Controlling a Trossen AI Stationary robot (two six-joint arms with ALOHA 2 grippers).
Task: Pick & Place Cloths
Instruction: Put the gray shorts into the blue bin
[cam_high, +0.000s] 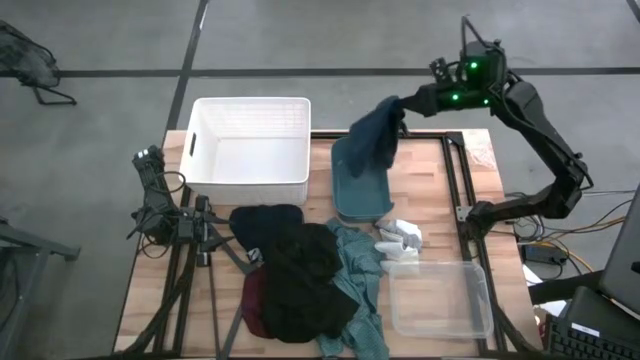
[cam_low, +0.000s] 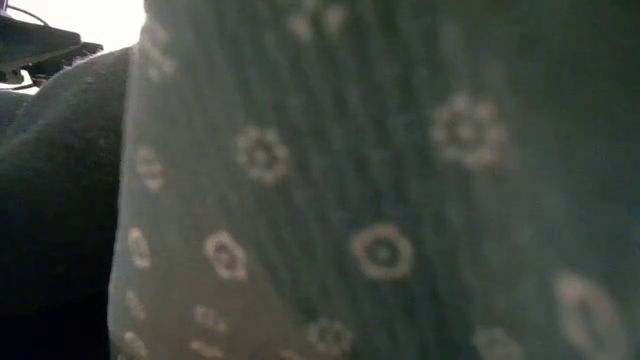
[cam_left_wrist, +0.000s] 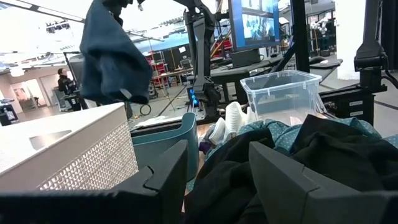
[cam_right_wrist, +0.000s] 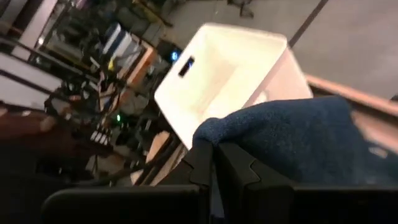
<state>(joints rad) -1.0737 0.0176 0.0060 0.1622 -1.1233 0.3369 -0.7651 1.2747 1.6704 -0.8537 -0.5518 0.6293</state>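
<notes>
Navy cloth (cam_high: 378, 138) hanging vertically, lengthwise

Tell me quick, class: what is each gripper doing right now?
Left gripper: open, holding nothing, low by the white bin.
Right gripper: shut on the navy cloth, raised above the teal bin.

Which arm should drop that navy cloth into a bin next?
Right. Its gripper is already shut on the navy cloth, which hangs over the teal bin. The left gripper sits low by the cloth pile, holding nothing.
</notes>
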